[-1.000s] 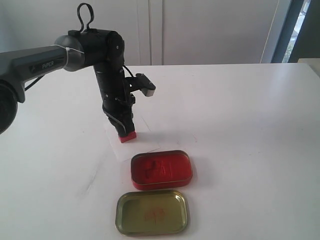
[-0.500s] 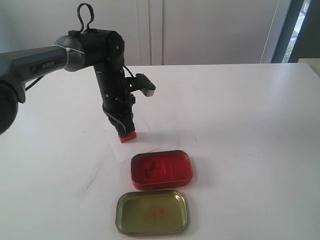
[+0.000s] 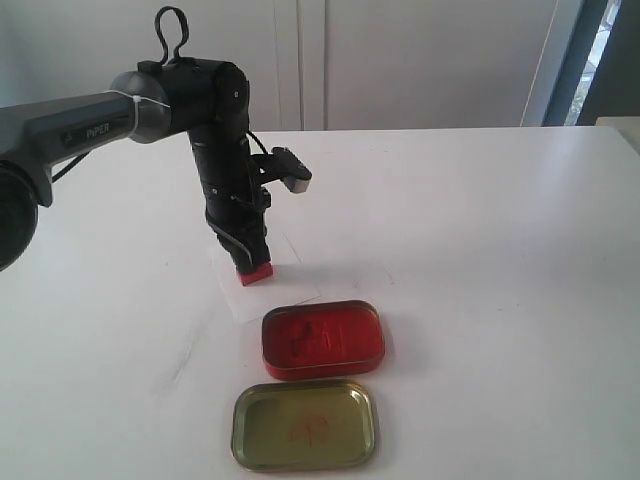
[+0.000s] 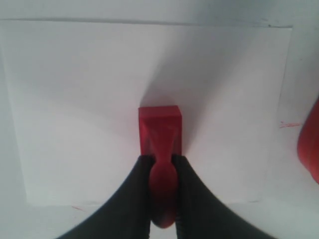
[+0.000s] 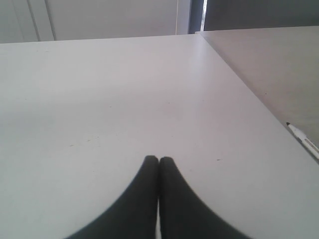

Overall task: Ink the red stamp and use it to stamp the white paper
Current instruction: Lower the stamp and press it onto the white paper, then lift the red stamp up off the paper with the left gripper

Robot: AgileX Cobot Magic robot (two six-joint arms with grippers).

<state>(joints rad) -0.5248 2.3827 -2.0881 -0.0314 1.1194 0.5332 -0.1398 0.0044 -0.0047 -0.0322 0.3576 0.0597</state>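
My left gripper [image 3: 250,258] is shut on the knob of the red stamp [image 3: 256,273], whose block base rests on the white paper [image 3: 236,297]. In the left wrist view the black fingers [image 4: 142,172] pinch the stamp's handle, with the gripper [image 4: 161,162] over the paper [image 4: 75,99] and the stamp's base [image 4: 160,119] pressed near the sheet's middle. My right gripper [image 5: 159,160] is shut with nothing in it, above bare white table away from the paper; it does not show in the exterior view.
A red ink tin [image 3: 322,338] lies just in front of the paper, and its gold lid [image 3: 305,424] lies open nearer the table's front edge. The tin's edge [image 4: 309,144] shows beside the paper. A pen [image 5: 303,139] lies on a neighbouring surface.
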